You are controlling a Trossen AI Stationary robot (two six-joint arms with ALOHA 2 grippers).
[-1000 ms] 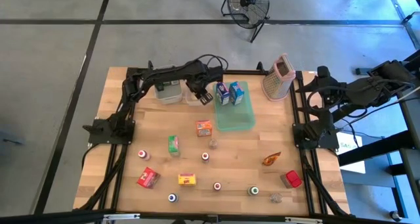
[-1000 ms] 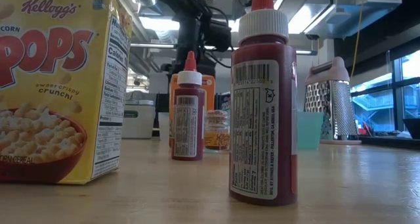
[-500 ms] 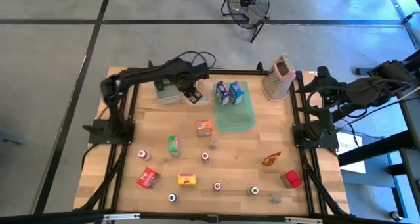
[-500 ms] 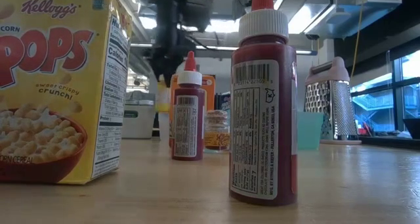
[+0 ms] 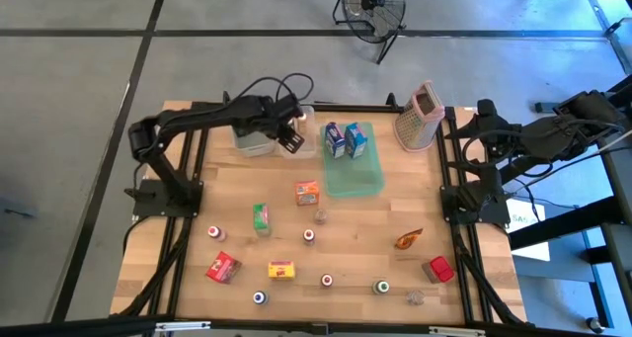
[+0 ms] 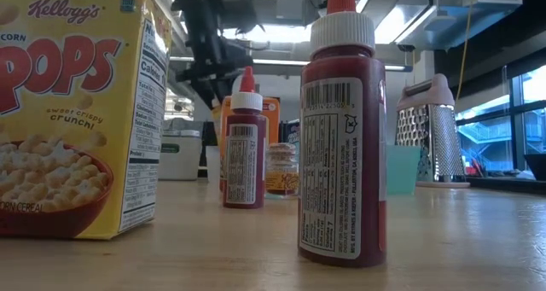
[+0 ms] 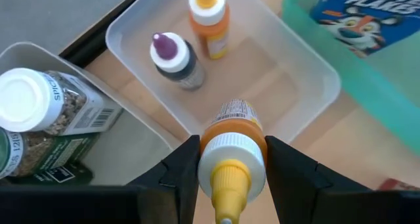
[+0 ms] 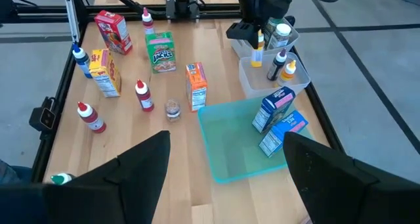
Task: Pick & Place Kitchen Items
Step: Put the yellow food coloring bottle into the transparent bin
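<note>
My left gripper (image 5: 292, 136) hangs over the far-left clear bins, shut on a small orange bottle (image 7: 231, 129) with a white collar and a yellow nozzle. Below it, one clear bin (image 7: 308, 79) holds an orange bottle (image 7: 210, 20) and a purple-capped bottle (image 7: 174, 60), both upright. A neighbouring bin (image 7: 131, 145) holds spice jars (image 7: 39, 112). In the right wrist view the held bottle (image 8: 258, 45) shows above the bin (image 8: 272, 79). My right gripper (image 8: 230, 159) waits open, high off the table's right far side. My left gripper pinches the orange bottle between its two fingers, one finger (image 7: 184, 175) on each side of the white collar (image 7: 209, 157) just under the nozzle. The fingers come from above, slanting down. The bottle hangs clear above the bin, nozzle end toward the wrist.
A green tray (image 5: 355, 174) with two blue cartons (image 5: 345, 139) lies right of the bins, and a box grater (image 5: 419, 117) stands at the far right. Orange (image 5: 307, 192), green (image 5: 261, 216), red (image 5: 223, 267) and yellow (image 5: 282, 270) cartons and several small bottles are scattered across the near half.
My left gripper has carried the orange bottle a little up and toward the table's left, staying above the clear bins. The arm's elbow has swung back toward the left edge, and the wrist has tipped. Its fingers have stayed shut on the bottle.
</note>
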